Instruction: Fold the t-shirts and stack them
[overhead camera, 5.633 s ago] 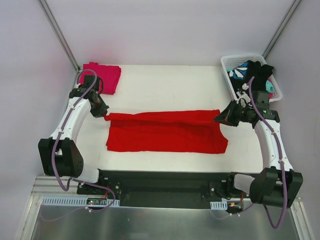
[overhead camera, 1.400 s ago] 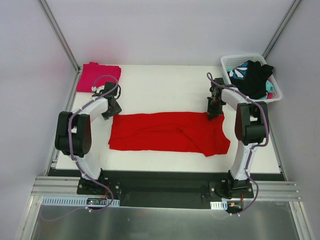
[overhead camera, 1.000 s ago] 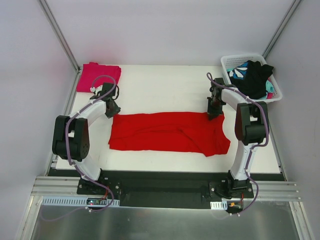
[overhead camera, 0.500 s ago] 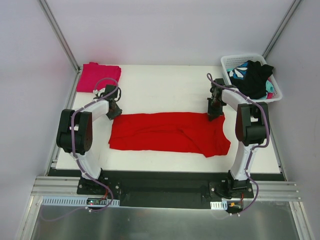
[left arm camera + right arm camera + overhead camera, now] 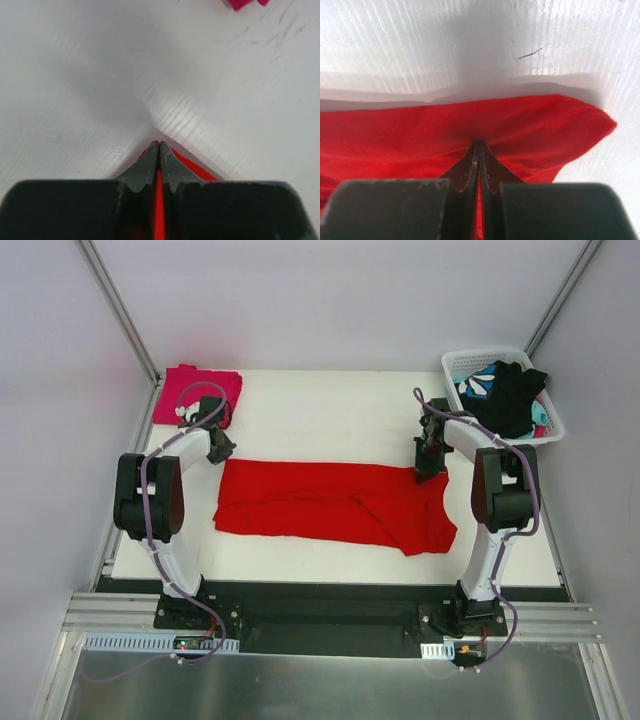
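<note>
The large bright red t-shirt lies folded lengthwise as a wide strip across the middle of the white table. My left gripper is shut on its far left corner, red cloth showing between the fingers. My right gripper is shut on its far right edge, pinching the red cloth. The magenta-pink t-shirt lies folded at the far left corner of the table; a scrap of it shows in the left wrist view.
A white basket at the far right holds the black garment and the teal-and-white patterned garment. Slanted metal frame posts stand at both far corners.
Both arms laid the red shirt down from a raised hold. In the last second my left gripper pulled its corner farther away and left, stretching the far edge. The right gripper stayed put.
</note>
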Motion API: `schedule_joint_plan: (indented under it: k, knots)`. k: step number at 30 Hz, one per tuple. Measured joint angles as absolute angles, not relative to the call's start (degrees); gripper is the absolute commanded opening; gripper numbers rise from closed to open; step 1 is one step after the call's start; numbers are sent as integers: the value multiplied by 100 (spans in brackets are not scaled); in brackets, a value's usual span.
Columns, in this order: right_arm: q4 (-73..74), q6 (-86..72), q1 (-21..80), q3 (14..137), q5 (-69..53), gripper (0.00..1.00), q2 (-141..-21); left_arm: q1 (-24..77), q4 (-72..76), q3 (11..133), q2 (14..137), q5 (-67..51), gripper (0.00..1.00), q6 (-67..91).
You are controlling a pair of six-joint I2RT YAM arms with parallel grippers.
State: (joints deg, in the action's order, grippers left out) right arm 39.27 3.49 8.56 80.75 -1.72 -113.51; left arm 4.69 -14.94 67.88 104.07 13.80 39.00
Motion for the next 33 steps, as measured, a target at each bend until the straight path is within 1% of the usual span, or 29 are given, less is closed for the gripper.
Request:
schedule_joint_plan:
  k: [4, 7, 8, 10, 11, 12, 15, 18, 20, 23, 28, 33]
  knots:
    - [3927, 353, 856, 8075, -183, 1, -11351, 320, -1474, 6882, 10466, 1380, 0, 3898]
    - [3927, 364, 867, 8075, -193, 1, -11351, 290, -1483, 6904, 10497, 1389, 7, 3868]
    - [3927, 366, 867, 8075, -196, 1, -11351, 290, -1496, 6921, 10510, 1387, 15, 3846]
    - [3924, 368, 867, 8075, -193, 1, -11351, 287, -1494, 6976, 10551, 1389, 25, 3800]
    - [3924, 370, 867, 8075, -193, 1, -11351, 276, -1492, 7008, 10580, 1387, 34, 3785]
    - [3924, 370, 867, 8075, -193, 1, -11351, 255, -1485, 7028, 10600, 1376, 49, 3771]
    - [3927, 373, 869, 8075, -196, 1, -11351, 248, -1490, 7037, 10606, 1354, 71, 3743]
    - [3927, 375, 886, 8075, -196, 1, -11351, 242, -1492, 7030, 10584, 1313, 81, 3778]
    - [3927, 375, 888, 8075, -196, 1, -11351, 281, -1487, 6949, 10479, 1308, 83, 3785]
    - [3927, 377, 893, 8075, -200, 1, -11351, 510, -1557, 6689, 9996, 1286, 85, 3800]
    - [3927, 377, 921, 8075, -217, 1, -11351, 974, -1531, 6198, 9168, 1094, 84, 3924]
    - [3927, 379, 980, 8075, -222, 1, -11351, 1170, -1544, 5778, 9076, 1048, 83, 4093]
